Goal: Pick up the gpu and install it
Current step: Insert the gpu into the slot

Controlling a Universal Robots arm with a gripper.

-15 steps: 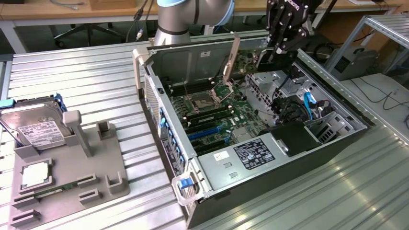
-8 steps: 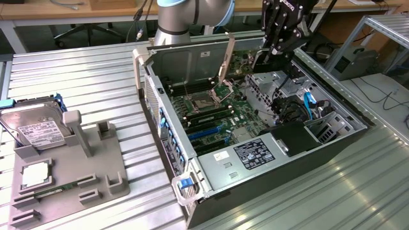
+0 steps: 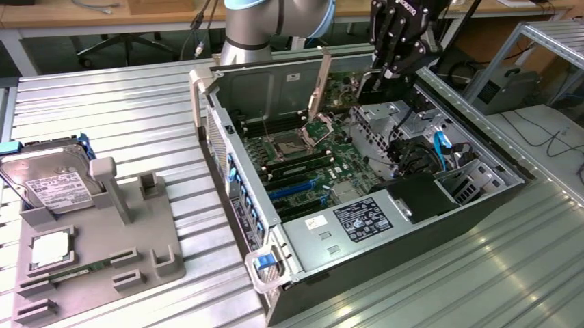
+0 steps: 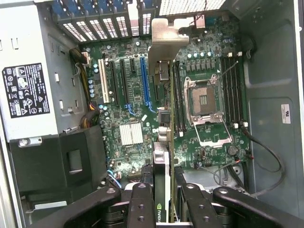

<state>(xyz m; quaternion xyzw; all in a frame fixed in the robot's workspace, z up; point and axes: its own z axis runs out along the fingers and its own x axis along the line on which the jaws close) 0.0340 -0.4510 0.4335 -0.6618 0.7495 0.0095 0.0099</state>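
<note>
1. Above the open computer case [image 3: 264, 92], locate the gripper [image 3: 392, 68]. You see it hanging over the interior at the exterior view's upper right, close to the silver metal cage [image 3: 388, 116].
2. Check the claw. Its two black fingers [image 4: 140, 204] are clamped on the gpu [image 4: 160, 166], one on each flat side of the card.
3. Note the card's attitude. It stands on edge, and the wrist view shows you its top edge. The silver end bracket [image 4: 168, 40] points toward the slotted rear wall of the case.
4. Place the card over the motherboard [image 4: 126, 114]. In the wrist view it runs between the blue slot [image 4: 145, 80] and the open CPU socket [image 4: 203, 102].
5. Treat seating as unconfirmed. The card appears to be raised above the slots, but its lower edge is hidden from you.
6. Identify the power supply [image 3: 360, 219], with its black label, at the near end of the case.
7. Find the grey fixture [image 3: 100, 260] on the ribbed metal table [image 3: 137, 102] at the exterior view's left, well apart from the case. The hard drive [image 3: 50, 184] sits at the fixture's end farther from the camera.
</note>
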